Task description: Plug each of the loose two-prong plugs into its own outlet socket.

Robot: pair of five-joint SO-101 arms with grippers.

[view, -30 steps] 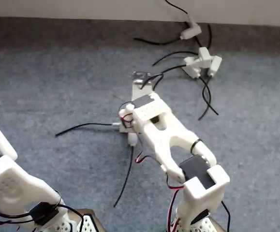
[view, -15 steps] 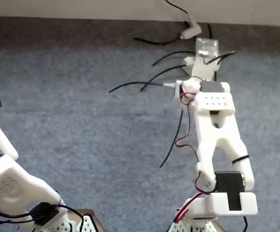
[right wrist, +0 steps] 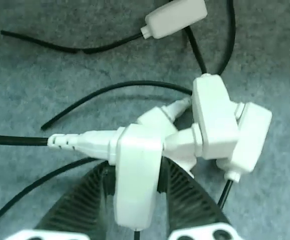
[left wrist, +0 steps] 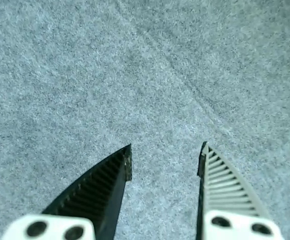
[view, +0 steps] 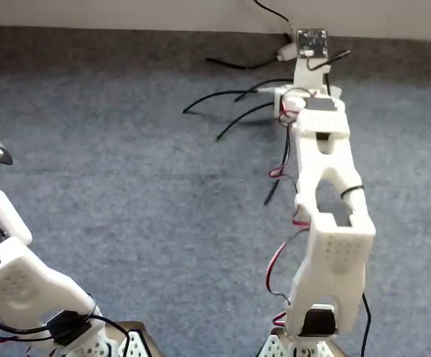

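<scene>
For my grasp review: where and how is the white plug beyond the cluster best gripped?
Probably grip the white plug at mid-body, across its long sides, from above: it lies flat on the carpet, elongated, cord leaving one end.

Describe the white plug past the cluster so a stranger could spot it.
Follow the grey carpet to its far edge, where the right gripper is shut on a white connector at a knot of others. Just beyond that knot lies the plug with a black cord: it is joined to a second white connector and not gripped.
</scene>
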